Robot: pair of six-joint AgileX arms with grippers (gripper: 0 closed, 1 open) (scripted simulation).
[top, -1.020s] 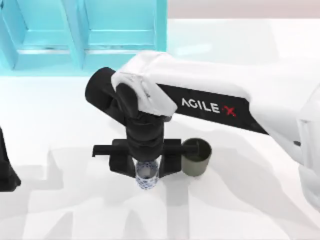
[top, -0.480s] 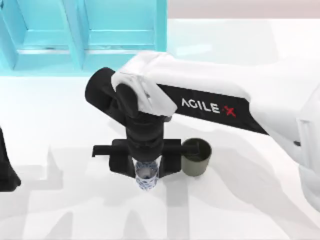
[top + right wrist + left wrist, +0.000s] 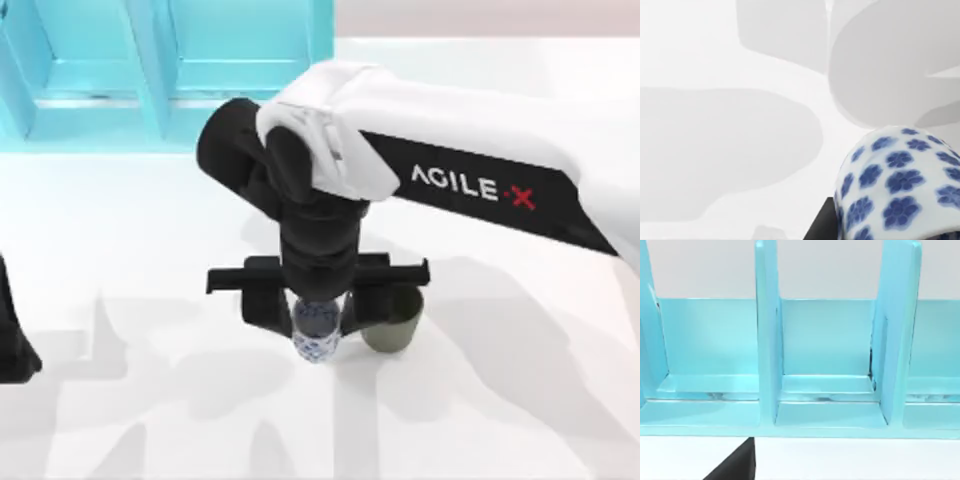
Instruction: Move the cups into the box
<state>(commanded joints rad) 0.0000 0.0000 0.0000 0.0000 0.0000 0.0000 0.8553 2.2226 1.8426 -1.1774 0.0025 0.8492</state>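
Cups are both outside the turquoise box (image 3: 170,75), so neither is delivered yet. The right claw (image 3: 318,335) is clenched on the blue-patterned cup (image 3: 317,335), apparently lifted off the worktop (image 3: 480,400). Just beside it stands the olive-grey cup (image 3: 392,325). The left arm (image 3: 12,340) sits parked at the left edge.

Light-blue box (image 3: 820,355) spans the frame, standing on white desk (image 3: 855,460). Two upright dividers (image 3: 767,335) split it into open compartments; centre one seen whole, the outer two cut off at the frame edges. Pale wall behind. Dark wedge of pincer (image 3: 737,465) at lower edge; finger state unclear.
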